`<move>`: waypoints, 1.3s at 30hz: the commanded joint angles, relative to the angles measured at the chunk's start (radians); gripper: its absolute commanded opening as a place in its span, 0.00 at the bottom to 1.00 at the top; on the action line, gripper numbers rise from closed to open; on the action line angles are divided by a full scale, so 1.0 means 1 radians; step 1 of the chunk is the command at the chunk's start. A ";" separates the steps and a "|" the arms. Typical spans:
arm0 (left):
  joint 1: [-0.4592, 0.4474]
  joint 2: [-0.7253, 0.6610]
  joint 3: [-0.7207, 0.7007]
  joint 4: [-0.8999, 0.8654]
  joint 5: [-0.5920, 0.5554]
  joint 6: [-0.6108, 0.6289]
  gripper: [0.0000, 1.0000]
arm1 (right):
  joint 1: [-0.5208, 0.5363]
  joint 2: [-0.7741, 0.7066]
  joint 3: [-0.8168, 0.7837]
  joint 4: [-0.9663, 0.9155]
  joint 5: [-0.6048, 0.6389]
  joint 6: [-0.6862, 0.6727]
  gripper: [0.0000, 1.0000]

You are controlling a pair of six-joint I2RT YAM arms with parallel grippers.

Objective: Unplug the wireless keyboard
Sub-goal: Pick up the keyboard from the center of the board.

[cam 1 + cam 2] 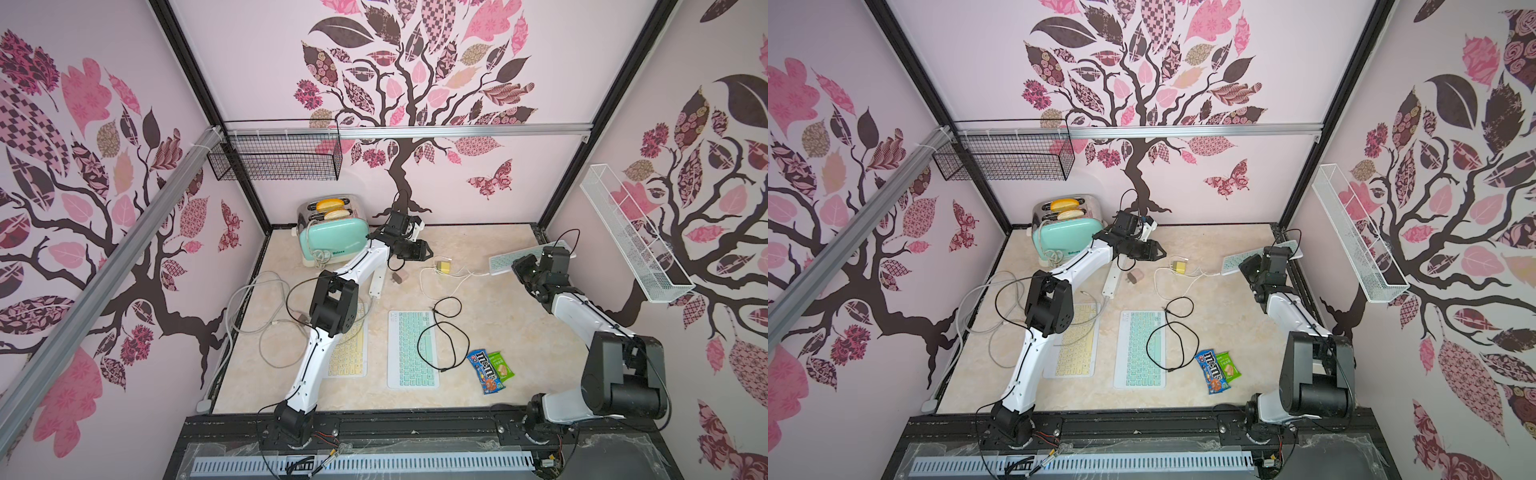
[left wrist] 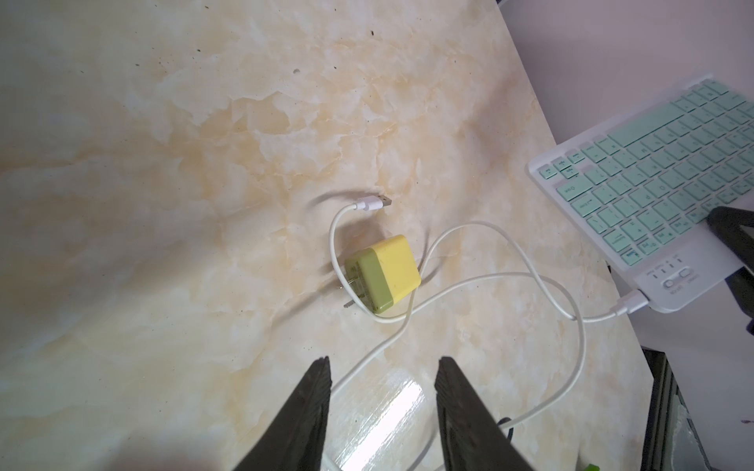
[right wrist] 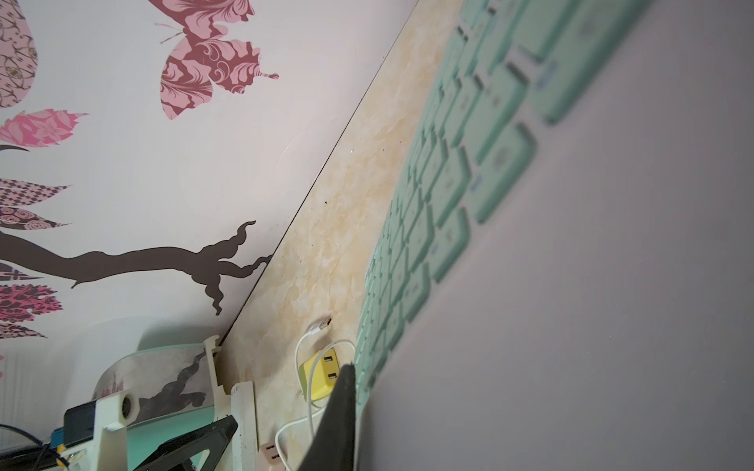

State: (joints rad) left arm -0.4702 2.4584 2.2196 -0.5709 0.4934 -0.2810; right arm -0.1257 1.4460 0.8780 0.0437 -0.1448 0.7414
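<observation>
Right gripper (image 1: 523, 269) is clenched on the mint-green-keyed white wireless keyboard (image 1: 505, 262). In the left wrist view one black finger (image 2: 730, 226) presses on the keys and the other sits under the edge, so the board is pinched between them, tilted up off the beige marble-look tabletop (image 2: 204, 163). Left gripper (image 2: 383, 363) is released, jaws apart and nothing between them; only the thin white charging cable (image 2: 581, 320) runs on the table beneath and ahead of its tips. The yellow and olive-green cube charger (image 2: 387, 277) lies on its side just ahead of the left gripper, prongs bare, so it is in no socket. The cable's silver USB-A plug (image 2: 373, 202) lies loose on the table just beyond the charger, apart from it. The right wrist view shows both charger ports empty. So the charger end looks done. What's left: the cable's small white connector (image 2: 632, 304) is still seated in the keyboard's corner port, close to the right gripper's fingers. Judging by this, the task is roughly half done. The keyboard-side plug still needs pulling, likely by the free left gripper while the right holds the board. If only the charger end counts, it's already finished; I can't tell which.
</observation>
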 commanded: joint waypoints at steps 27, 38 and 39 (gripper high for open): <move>-0.107 -0.307 -0.472 0.807 0.334 -0.665 0.51 | -0.001 0.043 -0.065 0.717 -0.332 0.246 0.00; -0.112 -0.300 -0.425 0.758 0.379 -0.662 0.53 | 0.004 0.047 -0.043 0.764 -0.389 0.300 0.00; -0.117 -0.297 -0.425 0.776 0.377 -0.689 0.53 | 0.006 0.052 -0.040 0.773 -0.397 0.302 0.00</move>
State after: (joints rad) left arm -0.5747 2.1765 1.8153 0.0994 0.8692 -0.8707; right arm -0.1261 1.5120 0.7940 0.7059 -0.5285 1.0267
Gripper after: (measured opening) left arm 0.528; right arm 0.150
